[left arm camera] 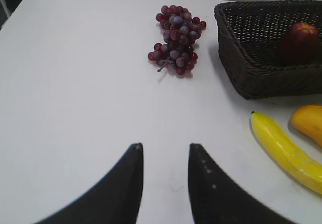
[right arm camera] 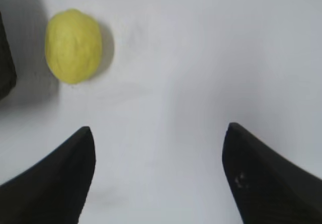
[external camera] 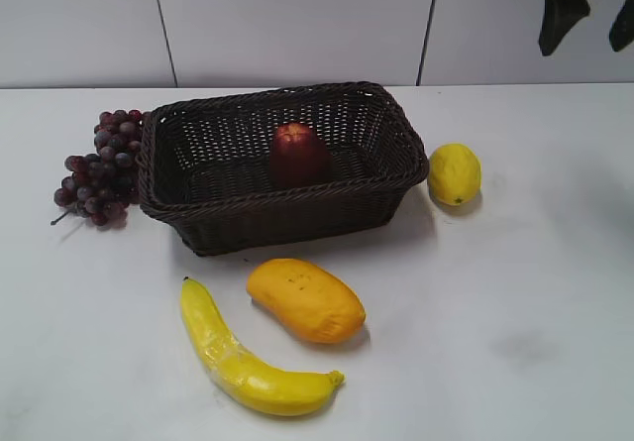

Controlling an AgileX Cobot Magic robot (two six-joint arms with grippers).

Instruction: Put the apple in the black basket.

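The dark red apple (external camera: 298,153) lies inside the black basket (external camera: 388,169) near its middle; it also shows in the left wrist view (left arm camera: 300,40) inside the basket (left arm camera: 241,58). My right gripper (external camera: 584,10) hangs high at the top right of the exterior view; in its own view its jaws (right arm camera: 157,131) are wide open and empty over bare table. My left gripper (left arm camera: 165,147) is open and empty over the table, well to the left of the basket; it does not show in the exterior view.
Purple-red grapes (external camera: 101,166) lie against the basket's left side. A yellow lemon (external camera: 455,173) lies just right of the basket, also in the right wrist view (right arm camera: 73,45). An orange mango (external camera: 305,300) and a banana (external camera: 248,357) lie in front.
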